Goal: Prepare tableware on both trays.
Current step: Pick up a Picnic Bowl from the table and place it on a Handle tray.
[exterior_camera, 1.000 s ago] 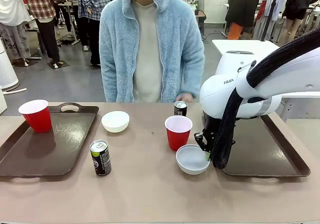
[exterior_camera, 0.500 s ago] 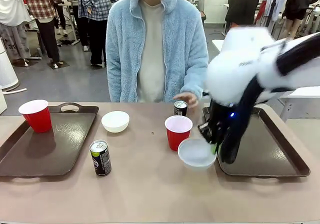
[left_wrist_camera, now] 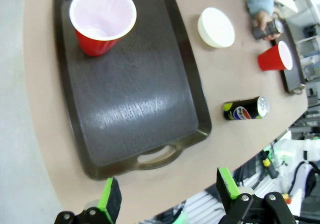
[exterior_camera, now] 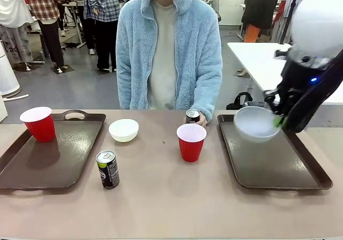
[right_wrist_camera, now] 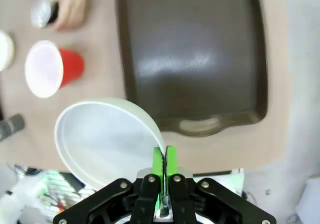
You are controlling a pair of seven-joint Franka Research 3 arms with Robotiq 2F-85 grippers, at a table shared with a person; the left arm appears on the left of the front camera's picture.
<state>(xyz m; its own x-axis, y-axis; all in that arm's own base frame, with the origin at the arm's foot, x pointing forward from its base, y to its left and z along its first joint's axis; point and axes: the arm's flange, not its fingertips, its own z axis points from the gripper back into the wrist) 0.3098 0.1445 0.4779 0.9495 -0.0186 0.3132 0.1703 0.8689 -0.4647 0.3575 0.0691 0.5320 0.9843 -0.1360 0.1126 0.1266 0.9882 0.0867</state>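
**Bowl (exterior_camera: 256,123) lifting clear and crossing to the right tray (exterior_camera: 278,167)**

I am carrying one white bowl in the right hand (exterior_camera: 278,121). Its green pads are pinched shut on the rim, and the bowl is hanging tilted in the air above the near end of the right tray, not yet touching it. A second ago it was sitting on the counter (exterior_camera: 161,202) just beside the loose red cup (exterior_camera: 191,142), with the hand down at its rim. Half a second ago it was already coming off the surface. As I am reading it, the pick is done and only the set-down is remaining for this piece; the right tray is lying bare beneath it.

The left hand (left_wrist_camera: 168,193) is hanging wide open near the handle end of the left tray (exterior_camera: 53,159), gripping nothing. That tray is carrying the other red cup (exterior_camera: 38,124) at its far corner. The second bowl (exterior_camera: 124,129) and the near can (exterior_camera: 107,169) are waiting on the counter, unmoved. The person's hand (right_wrist_camera: 70,6) is now wrapping around the far can (exterior_camera: 193,115), where earlier it was only hovering beside it.
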